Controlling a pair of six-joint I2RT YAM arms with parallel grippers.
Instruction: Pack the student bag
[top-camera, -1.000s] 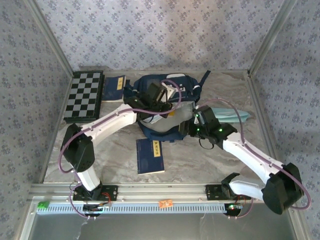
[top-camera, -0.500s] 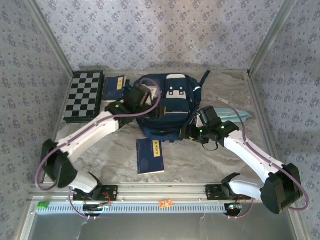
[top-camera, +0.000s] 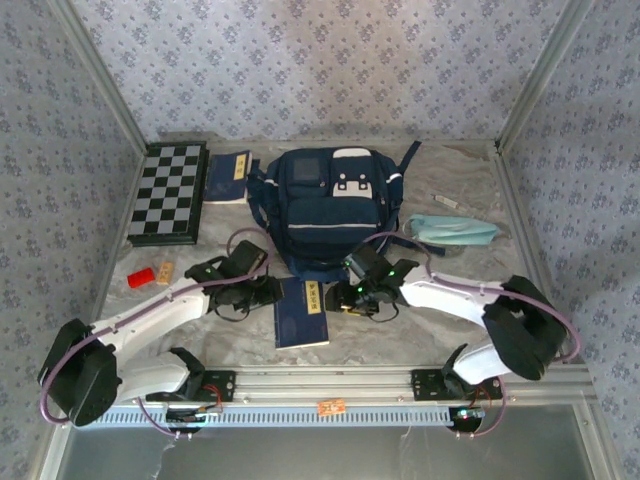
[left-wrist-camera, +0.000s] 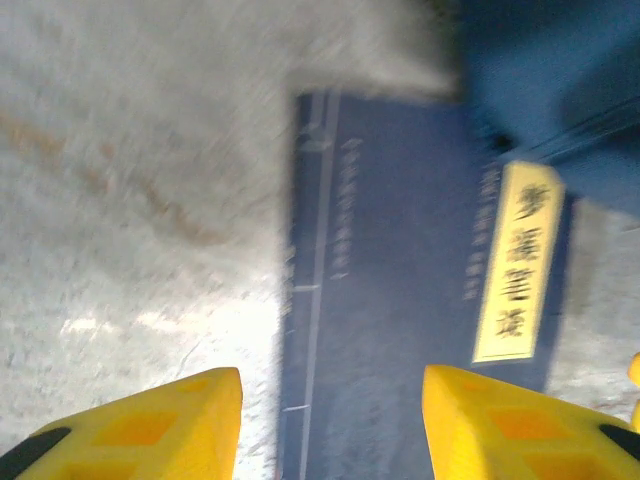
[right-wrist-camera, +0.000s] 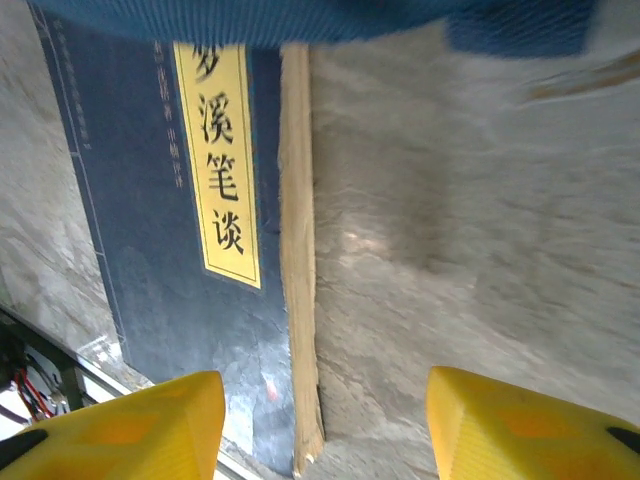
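- Closest to the arm bases, a blue book (top-camera: 301, 311) with a yellow title strip lay flat on the table (top-camera: 430, 335).
- The left gripper (top-camera: 268, 291) sat low at that book's left edge, yellow fingers (left-wrist-camera: 150, 425) spread apart with nothing between them.
- The right gripper (top-camera: 347, 296) was at the book's right edge, also spread apart and holding nothing.
- Off to the left, a red block (top-camera: 140, 278) and a small orange block (top-camera: 164, 270) sat side by side.
- The student bag (top-camera: 325, 205) lay mid-table with its front pockets up, its near edge meeting the book's far end.
- A light-blue pouch (top-camera: 452, 230) lay to the right of the bag.
- Far left had a second book (top-camera: 228, 177) right beside a chessboard (top-camera: 168, 192).
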